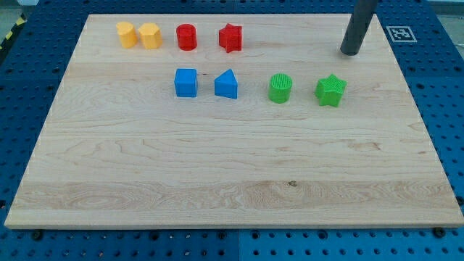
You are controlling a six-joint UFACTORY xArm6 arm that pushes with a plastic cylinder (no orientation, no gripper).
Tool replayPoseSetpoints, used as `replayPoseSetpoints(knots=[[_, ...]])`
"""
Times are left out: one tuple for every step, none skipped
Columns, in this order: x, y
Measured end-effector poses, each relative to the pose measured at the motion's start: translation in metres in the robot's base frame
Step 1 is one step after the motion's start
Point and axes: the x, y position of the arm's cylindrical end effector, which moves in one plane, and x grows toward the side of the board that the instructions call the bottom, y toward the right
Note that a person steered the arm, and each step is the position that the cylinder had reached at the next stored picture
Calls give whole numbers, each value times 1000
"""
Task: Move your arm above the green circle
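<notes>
The green circle [280,88] stands on the wooden board [232,167], right of centre in the upper half. A green star [330,90] stands just to its right. My tip [350,52] rests on the board near the view's top right, up and to the right of the green circle and above the green star, touching no block.
A blue cube [185,83] and a blue triangle [226,84] stand left of the green circle. Along the view's top are two yellow blocks [127,34] [150,35], a red cylinder [187,36] and a red star [230,38]. A marker tag [400,33] lies off the board's top right corner.
</notes>
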Motion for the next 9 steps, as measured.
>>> replayPoseSetpoints(knots=[[0,0],[0,0],[0,0],[-1,1],[-1,5],[-1,15],[-1,17],[0,7],[3,-47]])
